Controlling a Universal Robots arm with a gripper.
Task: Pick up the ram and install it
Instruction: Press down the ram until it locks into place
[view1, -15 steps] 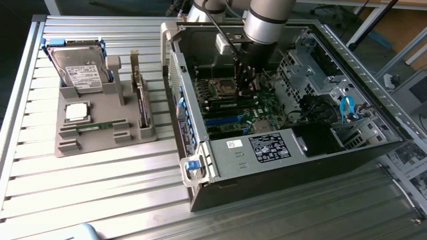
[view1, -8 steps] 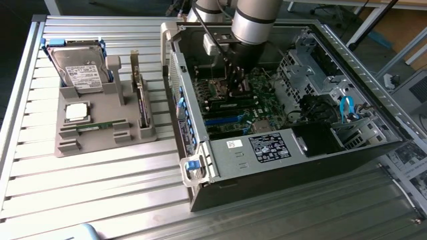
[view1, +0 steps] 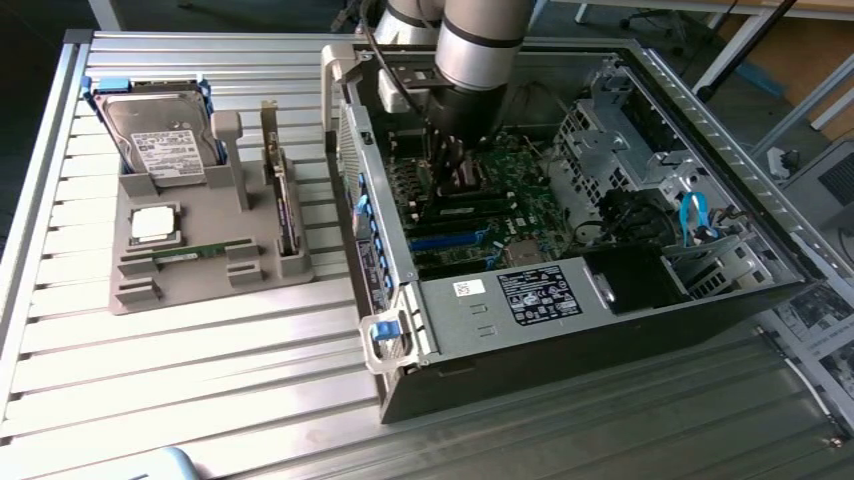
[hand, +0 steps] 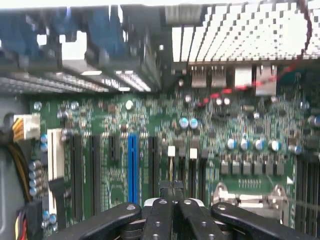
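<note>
A narrow green ram stick (view1: 200, 251) lies in a slot of the grey holder (view1: 200, 290) on the exterior view's left, far from the arm. My gripper (view1: 445, 172) reaches down inside the open computer case (view1: 534, 300), over the green motherboard (view1: 501, 215). In the wrist view the gripper (hand: 171, 188) has its black fingers (hand: 159, 210) pressed together, and I see nothing between them. The tips hang just above the dark memory slots (hand: 192, 172) with white latches, beside the blue slot (hand: 132, 165).
The holder also carries a hard drive (view1: 160, 145), a square silver chip (view1: 154, 224) and an upright expansion card (view1: 278, 195). Case walls, a drive cage (view1: 601, 140) and a black power supply (view1: 641, 275) surround the arm. A metal-framed CPU socket sits beyond the slots.
</note>
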